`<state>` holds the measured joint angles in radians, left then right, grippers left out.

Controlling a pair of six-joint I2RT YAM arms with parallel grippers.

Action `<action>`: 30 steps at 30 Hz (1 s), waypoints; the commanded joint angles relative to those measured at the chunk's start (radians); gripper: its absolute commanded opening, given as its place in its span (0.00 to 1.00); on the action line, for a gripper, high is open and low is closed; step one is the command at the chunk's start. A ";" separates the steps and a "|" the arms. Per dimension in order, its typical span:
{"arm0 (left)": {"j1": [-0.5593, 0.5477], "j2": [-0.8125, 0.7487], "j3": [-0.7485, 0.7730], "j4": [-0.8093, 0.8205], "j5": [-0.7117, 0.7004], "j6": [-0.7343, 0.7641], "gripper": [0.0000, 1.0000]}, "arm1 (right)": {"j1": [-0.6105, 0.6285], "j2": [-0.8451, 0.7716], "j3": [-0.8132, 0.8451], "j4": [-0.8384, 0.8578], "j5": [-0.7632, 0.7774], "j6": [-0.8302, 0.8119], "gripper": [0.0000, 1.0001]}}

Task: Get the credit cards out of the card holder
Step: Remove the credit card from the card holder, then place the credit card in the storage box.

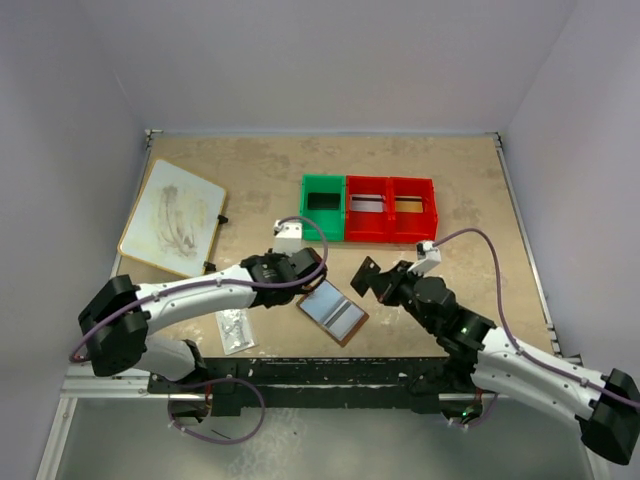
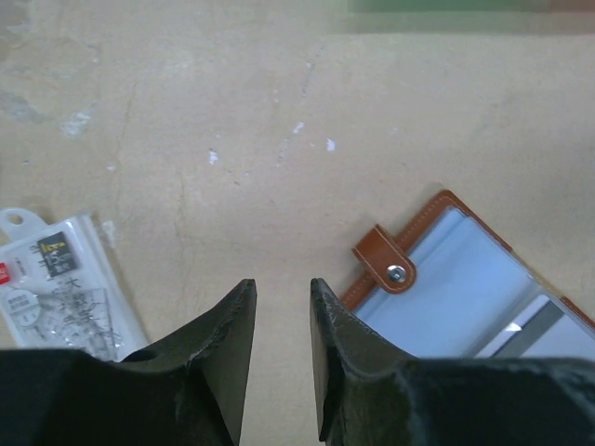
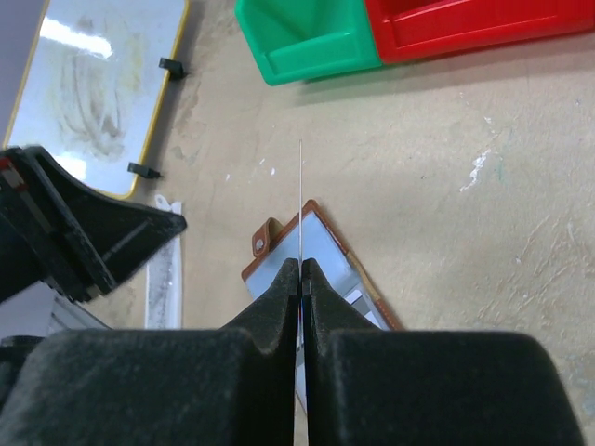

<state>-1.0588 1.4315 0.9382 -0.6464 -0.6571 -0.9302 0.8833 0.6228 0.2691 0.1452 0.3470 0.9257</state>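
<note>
left tool (image 2: 282, 286) spread slightly beside open card holder (image 2: 465, 279); right tool (image 3: 299, 267) pinches a credit card (image 3: 300, 186) edge-on

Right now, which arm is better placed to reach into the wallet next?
Left, probably: the left hand is empty, slightly open, beside the wallet. The right hand is shut on a thin card.

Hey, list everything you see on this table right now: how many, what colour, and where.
card holder: one, brown with bluish-grey pockets, lying open at table centre
credit card: one, seen edge-on, colour unclear, pinched in the right gripper
green bin: one, green, rear centre
red bins: two, red, right of the green bin
whiteboard: one, yellow-framed, rear left
packet: one, clear-white, near left
table: one, tan
left gripper: open, empty
right gripper: shut on the credit card
</note>
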 commanded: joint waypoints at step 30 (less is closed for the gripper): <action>0.489 -0.407 -0.032 -0.087 -0.032 0.268 0.66 | -0.069 1.003 0.953 -0.114 0.107 -1.032 0.00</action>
<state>-0.5743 1.0904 0.9070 -0.7498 -0.6201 -0.6579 0.8494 1.5852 1.1217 0.0452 0.4465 0.0429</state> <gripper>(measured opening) 0.656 0.008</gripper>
